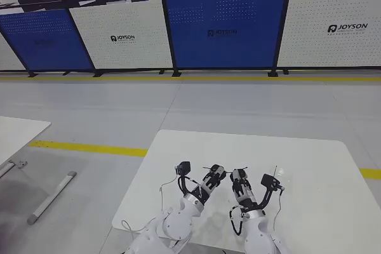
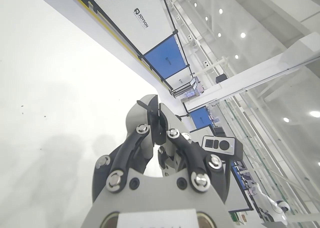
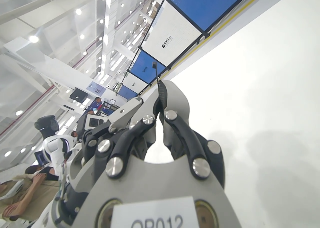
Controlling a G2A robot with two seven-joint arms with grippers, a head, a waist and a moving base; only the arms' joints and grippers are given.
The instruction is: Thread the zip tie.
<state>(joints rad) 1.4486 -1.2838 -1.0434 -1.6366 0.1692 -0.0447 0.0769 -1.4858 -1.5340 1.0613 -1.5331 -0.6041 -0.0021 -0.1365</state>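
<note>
**Fig. Both grippers pinched on the zip tie above the white table**

The white table [image 1: 317, 165] lies beneath my two arms, which are raised side by side over its near edge. My left gripper [image 2: 158, 107] and my right gripper [image 3: 162, 89] stand close together, fingertips pointing toward the far side of the table.

The right gripper's fingers are pressed together on the black zip tie [image 3: 156, 75]. Its strap rises out of the fingertips, and the small square head [image 3: 154, 64] stands free just beyond them, clear of the table. A grey finger of the left gripper shows just beside my right one in the right wrist view.

The left gripper's fingers are likewise clamped together on a thin black strap. A short pointed end [image 2: 143, 104] juts sideways from between the fingertips, above the table surface.

I cannot tell whether the two straps are the two ends of one tie, because the span between the grippers is hidden.
</note>
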